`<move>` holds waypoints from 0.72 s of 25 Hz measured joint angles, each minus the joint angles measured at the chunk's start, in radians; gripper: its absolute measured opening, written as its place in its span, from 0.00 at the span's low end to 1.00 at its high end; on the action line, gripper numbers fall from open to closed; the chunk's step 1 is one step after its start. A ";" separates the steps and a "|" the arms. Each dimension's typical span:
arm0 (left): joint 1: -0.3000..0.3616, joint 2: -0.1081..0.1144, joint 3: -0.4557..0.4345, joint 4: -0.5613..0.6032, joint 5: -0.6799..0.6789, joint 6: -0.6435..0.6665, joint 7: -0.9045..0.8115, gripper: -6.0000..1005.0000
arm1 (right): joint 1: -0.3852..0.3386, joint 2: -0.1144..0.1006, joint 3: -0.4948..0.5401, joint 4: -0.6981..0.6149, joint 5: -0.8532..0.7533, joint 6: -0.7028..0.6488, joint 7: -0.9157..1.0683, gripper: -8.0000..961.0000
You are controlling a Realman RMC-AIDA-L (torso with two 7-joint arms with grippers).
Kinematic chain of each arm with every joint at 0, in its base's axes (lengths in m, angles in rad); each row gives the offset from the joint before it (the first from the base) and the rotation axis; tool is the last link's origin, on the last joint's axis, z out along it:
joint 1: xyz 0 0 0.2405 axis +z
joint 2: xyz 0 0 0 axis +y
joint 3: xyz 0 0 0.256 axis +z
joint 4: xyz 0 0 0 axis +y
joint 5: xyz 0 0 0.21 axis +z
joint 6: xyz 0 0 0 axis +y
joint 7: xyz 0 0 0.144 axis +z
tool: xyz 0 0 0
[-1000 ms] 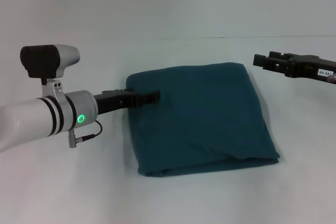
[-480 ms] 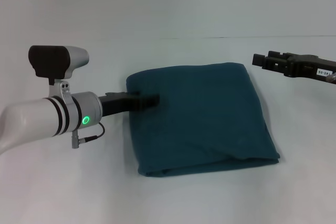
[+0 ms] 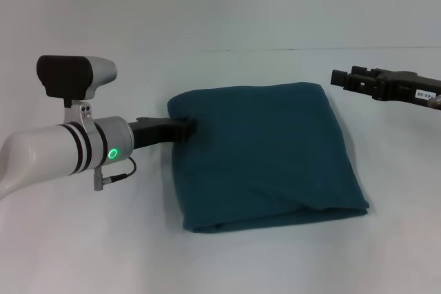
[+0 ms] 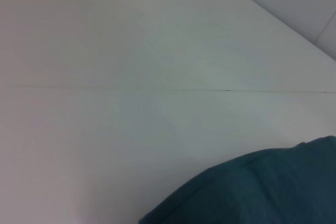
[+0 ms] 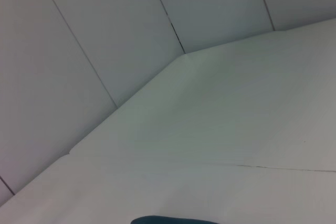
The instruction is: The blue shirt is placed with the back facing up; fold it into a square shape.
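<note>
Here the blue shirt [image 3: 265, 153] lies on the white table [image 3: 227, 259] as a thick, roughly square bundle of several layers, plain dark teal knit with no print showing. Its far edge is rounded and smooth, its right side runs straight down toward the near right corner, and along the near edge the stacked layers show as a darker seam where the top fold overhangs the ones beneath. A shallow crease crosses the top surface toward the near right. The left gripper [image 3: 185, 129] reaches in from the left at the shirt's far left corner, its black tip touching or tucked against the cloth there; whether its fingers are parted or closed, or hold any fabric, I cannot tell, since the tip merges with the dark fold. The left wrist view shows only a corner of the teal fabric [image 4: 262, 187] against the bare tabletop. The right gripper [image 3: 344, 79] hangs above the table, well apart from the shirt on its far right side, holding nothing; how its fingers stand cannot be made out.
</note>
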 joint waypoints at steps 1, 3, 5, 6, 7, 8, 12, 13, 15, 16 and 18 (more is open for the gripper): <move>-0.001 0.000 0.000 0.000 0.000 -0.002 0.000 0.35 | 0.000 0.000 0.000 0.000 0.000 0.000 -0.001 0.69; -0.003 0.001 0.000 0.000 0.000 -0.006 0.000 0.26 | 0.000 0.001 0.001 0.000 0.002 0.000 -0.002 0.69; -0.004 0.002 0.000 0.000 0.000 -0.007 0.000 0.19 | 0.000 0.001 0.001 0.000 0.003 0.000 -0.003 0.69; -0.005 0.002 0.000 0.001 0.000 -0.007 -0.001 0.17 | 0.000 0.002 0.001 0.000 0.003 0.001 -0.003 0.70; -0.006 0.002 0.000 0.002 0.000 -0.007 -0.001 0.15 | 0.000 0.002 0.002 0.000 0.004 0.001 -0.003 0.70; -0.007 0.002 0.000 0.003 0.000 -0.007 -0.001 0.12 | 0.001 0.002 0.003 0.000 0.004 0.001 -0.003 0.70; -0.015 0.004 0.000 0.005 0.000 -0.007 -0.001 0.03 | 0.004 0.005 0.009 0.001 0.003 0.002 -0.005 0.70; -0.018 0.004 0.000 0.005 0.000 -0.007 -0.001 0.03 | 0.004 0.005 0.010 0.002 0.003 0.002 -0.005 0.70; -0.022 0.004 0.000 0.005 0.000 -0.007 -0.001 0.03 | 0.004 0.005 0.010 0.005 0.003 0.005 -0.006 0.70; -0.023 0.004 0.000 0.005 0.000 -0.007 -0.001 0.03 | 0.005 0.006 0.011 0.006 0.003 0.006 -0.007 0.70; -0.029 0.005 0.000 0.006 0.000 -0.007 -0.001 0.03 | 0.005 0.007 0.011 0.007 0.003 0.011 -0.010 0.69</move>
